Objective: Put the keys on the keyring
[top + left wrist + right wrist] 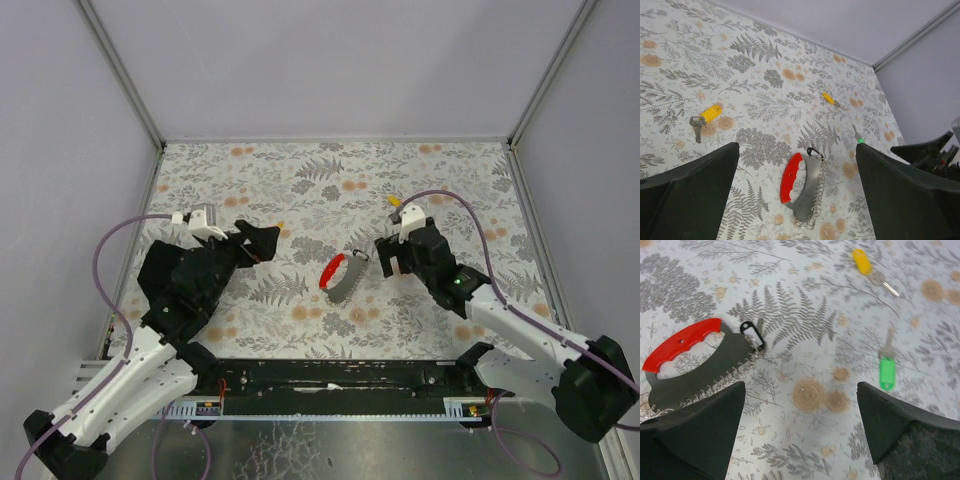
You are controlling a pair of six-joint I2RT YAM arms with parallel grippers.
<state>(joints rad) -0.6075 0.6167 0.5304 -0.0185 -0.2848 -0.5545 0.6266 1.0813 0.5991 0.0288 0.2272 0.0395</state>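
The keyring lies flat in the middle of the tabletop — red loop to the left, grey fan-shaped piece to the right. At the fan's far corner sits the black-headed key, touching the grey edge; whether it is actually threaded on, I can't tell from here. Moving outward, the green key lies on the tabletop to the right of the keyring, well apart from it, its silver blade pointing toward the far side. Farther back, a yellow key rests on its own. Over on the left there's an orange-yellow key, lying by itself, well clear of the keyring. Now the hardware: the left gripper is spread wide with nothing between its fingers, near the keyring and facing its red side. The right gripper is spread wide too — empty, hovering over the tabletop between the keyring and the green key.
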